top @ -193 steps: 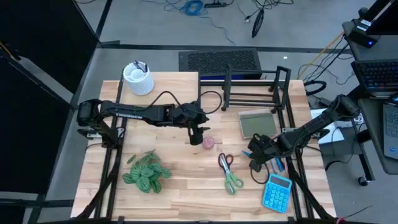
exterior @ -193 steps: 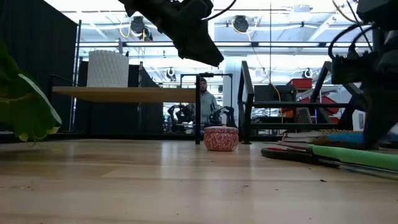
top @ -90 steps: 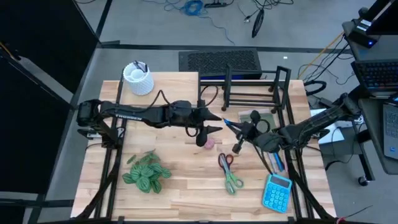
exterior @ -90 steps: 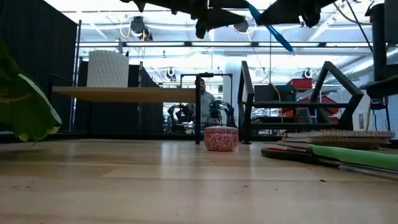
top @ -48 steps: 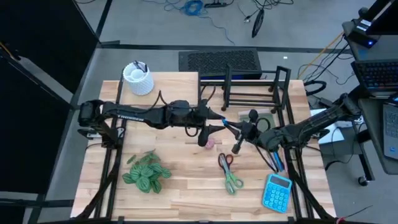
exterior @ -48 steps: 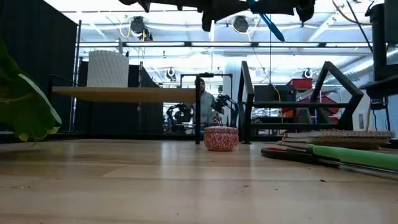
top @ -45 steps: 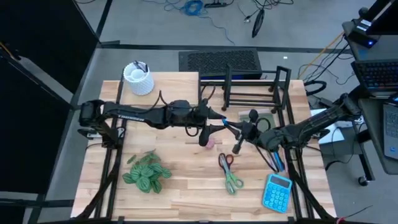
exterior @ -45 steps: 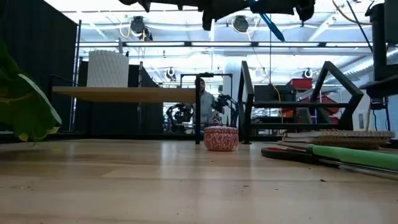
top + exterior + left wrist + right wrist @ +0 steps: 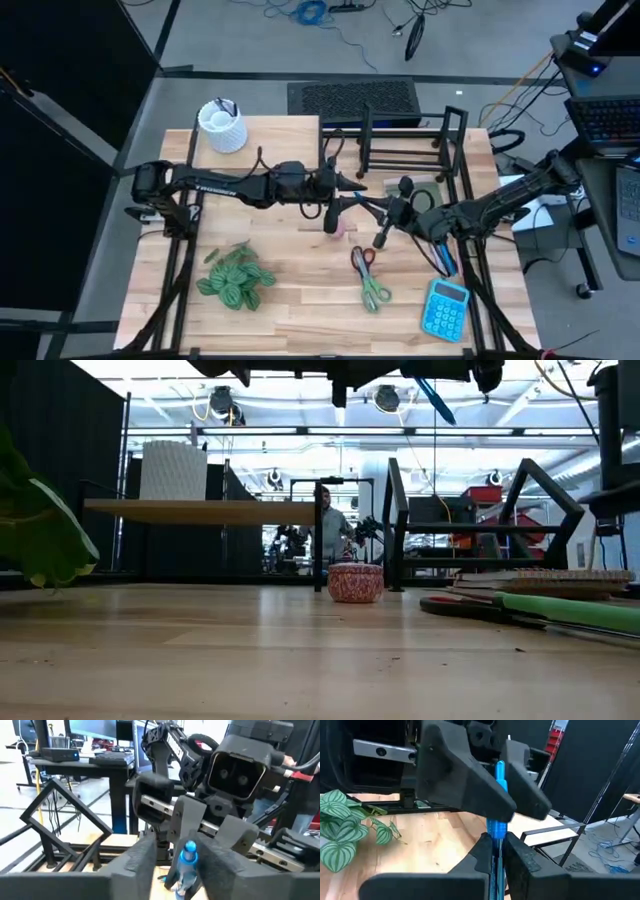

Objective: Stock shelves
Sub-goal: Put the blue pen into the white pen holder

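Observation:
High over the table's middle my right gripper (image 9: 385, 210) is shut on a blue pen (image 9: 496, 820). The pen's free end (image 9: 188, 851) sticks out toward my left gripper (image 9: 345, 197). That gripper is open, one finger on either side of this end, and I see no touch. The pale-wood shelf (image 9: 200, 511) stands at the far left and carries a white vase (image 9: 222, 128). The black wire rack (image 9: 405, 150) stands at the far middle. My right gripper pinches the pen's barrel (image 9: 495, 842) between its two fingers. The fingers come about level from the table's right side and lie along the pen. The pen is lifted clear, high above the table, and slants in the low view (image 9: 435, 400).
Under the grippers a small pink tin (image 9: 335, 228) stands on the table. Scissors (image 9: 370, 278) and a blue calculator (image 9: 445, 308) lie near right, a leafy plant (image 9: 235, 278) near left. A notebook (image 9: 415, 195) lies before the rack. A person (image 9: 328, 525) stands beyond the table.
My left gripper has gone a little toward the table's right edge and up to the pen, so the pen's free end now stands between its fingers. My right gripper has kept nearly still with the pen held high.

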Robot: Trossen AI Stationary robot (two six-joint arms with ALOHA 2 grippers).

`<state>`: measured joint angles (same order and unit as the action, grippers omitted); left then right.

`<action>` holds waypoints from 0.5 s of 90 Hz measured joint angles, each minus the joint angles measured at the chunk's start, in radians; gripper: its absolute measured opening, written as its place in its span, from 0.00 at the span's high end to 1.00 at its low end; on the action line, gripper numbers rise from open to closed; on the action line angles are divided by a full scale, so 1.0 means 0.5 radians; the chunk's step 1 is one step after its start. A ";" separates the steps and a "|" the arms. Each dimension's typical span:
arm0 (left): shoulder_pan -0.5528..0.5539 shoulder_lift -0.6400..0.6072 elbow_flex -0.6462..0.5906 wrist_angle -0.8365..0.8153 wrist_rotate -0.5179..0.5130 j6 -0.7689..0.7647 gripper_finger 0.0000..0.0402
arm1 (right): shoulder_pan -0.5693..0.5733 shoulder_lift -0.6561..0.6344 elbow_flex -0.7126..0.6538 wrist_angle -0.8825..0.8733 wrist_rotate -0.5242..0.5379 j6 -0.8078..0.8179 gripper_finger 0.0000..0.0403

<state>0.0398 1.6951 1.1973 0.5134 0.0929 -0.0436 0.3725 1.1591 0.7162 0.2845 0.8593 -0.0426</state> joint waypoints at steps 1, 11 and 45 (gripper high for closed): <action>0.000 0.000 0.000 0.001 0.000 0.000 0.84 | 0.000 0.000 0.000 0.003 0.000 -0.002 0.98; -0.001 0.000 0.000 0.002 0.001 0.015 0.96 | 0.000 0.000 0.000 0.003 0.009 -0.006 0.97; 0.012 0.000 0.000 -0.039 -0.014 0.066 0.96 | -0.012 -0.001 0.000 0.009 -0.005 0.127 0.73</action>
<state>0.0456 1.6951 1.1973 0.4939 0.0860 -0.0104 0.3664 1.1587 0.7162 0.2890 0.8570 0.0211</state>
